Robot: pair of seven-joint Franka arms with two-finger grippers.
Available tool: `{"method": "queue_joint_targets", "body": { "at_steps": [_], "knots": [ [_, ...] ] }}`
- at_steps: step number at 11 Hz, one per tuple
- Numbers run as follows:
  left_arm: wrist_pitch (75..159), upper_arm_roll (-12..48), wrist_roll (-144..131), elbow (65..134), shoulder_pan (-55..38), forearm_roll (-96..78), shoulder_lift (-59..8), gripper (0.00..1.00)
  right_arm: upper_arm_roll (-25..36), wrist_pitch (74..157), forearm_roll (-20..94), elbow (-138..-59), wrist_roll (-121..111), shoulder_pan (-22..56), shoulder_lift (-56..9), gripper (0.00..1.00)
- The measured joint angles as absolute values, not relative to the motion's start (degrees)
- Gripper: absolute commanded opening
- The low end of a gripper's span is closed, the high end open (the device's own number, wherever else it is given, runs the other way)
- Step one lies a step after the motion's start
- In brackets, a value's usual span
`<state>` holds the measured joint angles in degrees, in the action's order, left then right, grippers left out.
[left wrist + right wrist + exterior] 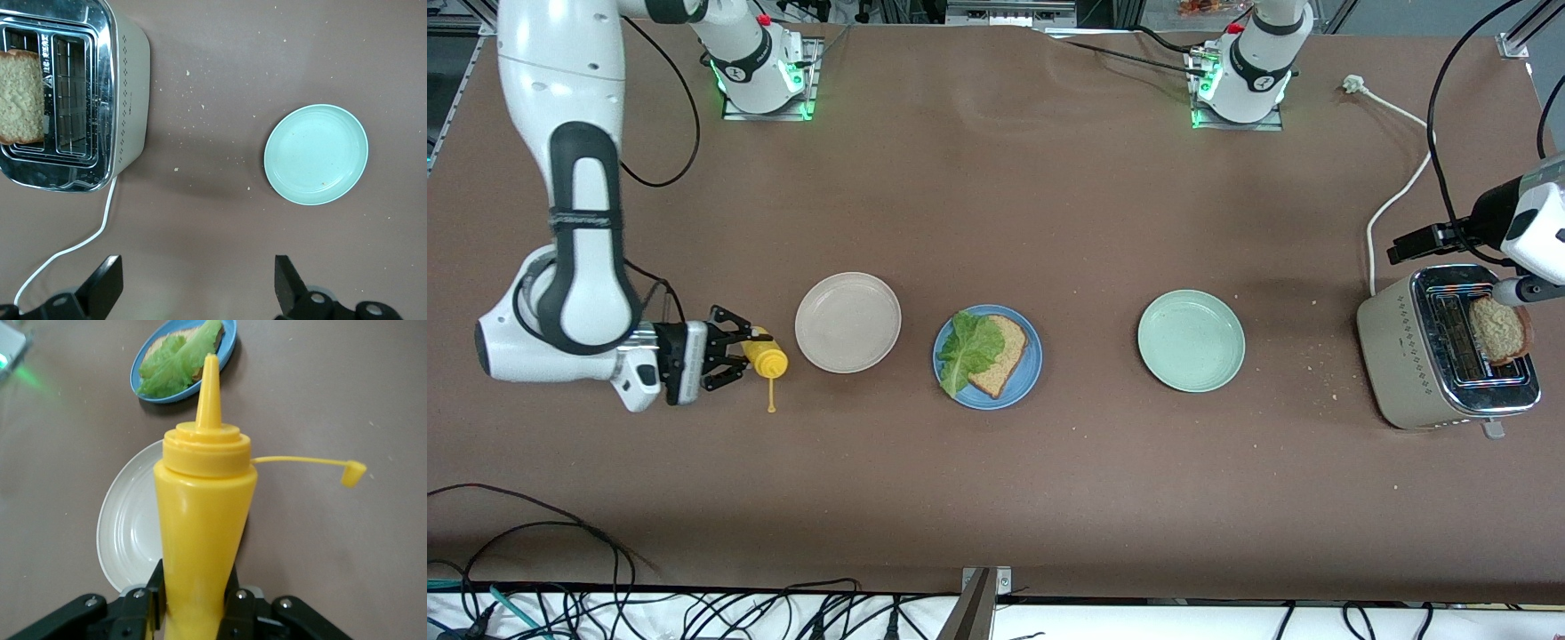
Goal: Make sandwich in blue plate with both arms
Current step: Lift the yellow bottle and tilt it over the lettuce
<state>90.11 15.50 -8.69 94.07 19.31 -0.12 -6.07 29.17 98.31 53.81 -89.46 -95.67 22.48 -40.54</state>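
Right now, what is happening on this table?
The right end effector is shut on a yellow mustard bottle beside the beige plate. The blue plate holds one bread slice with lettuce on it. The left end effector hangs open near the toaster, where the second slice waits.

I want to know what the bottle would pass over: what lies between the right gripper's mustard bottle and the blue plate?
Only the beige plate, empty, sits between the yellow bottle and the blue plate. The front view and the right wrist view both show it.
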Motion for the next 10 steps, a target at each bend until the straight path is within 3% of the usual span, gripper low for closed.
{"method": "queue_joint_targets", "body": {
  "at_steps": [10],
  "knots": [
    [90.12,15.35,-8.69,94.07,19.36,-0.11,-6.02,1.00,29.65,101.32,9.11,-75.39,-58.28,49.25,-40.70,0.30]
  ]
}}
